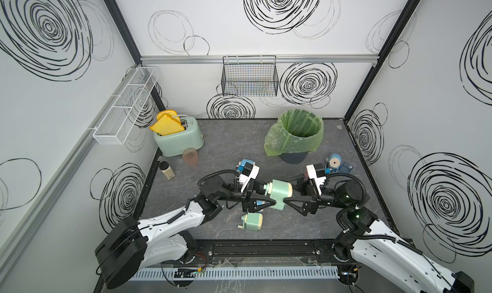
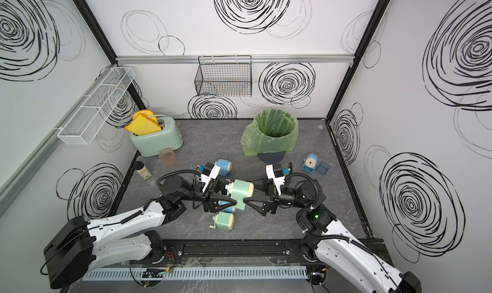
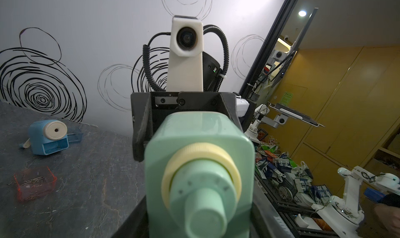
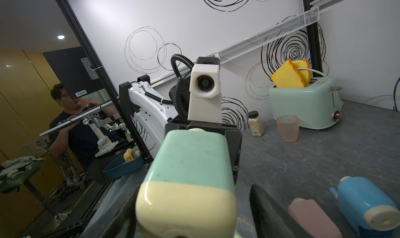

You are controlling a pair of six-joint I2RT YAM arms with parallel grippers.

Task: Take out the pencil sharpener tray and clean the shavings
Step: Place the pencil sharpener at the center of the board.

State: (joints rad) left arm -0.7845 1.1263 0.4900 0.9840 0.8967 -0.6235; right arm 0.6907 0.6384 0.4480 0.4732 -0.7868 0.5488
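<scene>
A mint-green pencil sharpener (image 1: 278, 191) with a cream front end hangs above the middle of the table in both top views. My left gripper (image 1: 266, 194) is shut on its crank end, which fills the left wrist view (image 3: 199, 161). From the opposite side my right gripper (image 1: 291, 191) stands open around the cream end (image 4: 186, 206); one finger (image 4: 272, 208) is clear of it by a gap. This sharpener's tray is hidden. A clear red tray (image 3: 34, 182) lies on the table with small flecks in it, perhaps shavings.
A bin lined with a green bag (image 1: 295, 134) stands at the back. A blue sharpener (image 1: 334, 162) and blue tray (image 1: 346, 167) lie right of it. Another green sharpener (image 1: 251, 221), blue sharpener (image 2: 223, 166) and pink one (image 4: 311, 217) lie near the grippers. Toaster (image 1: 178, 137), pink cup (image 1: 190, 157), jar (image 1: 166, 169) sit left.
</scene>
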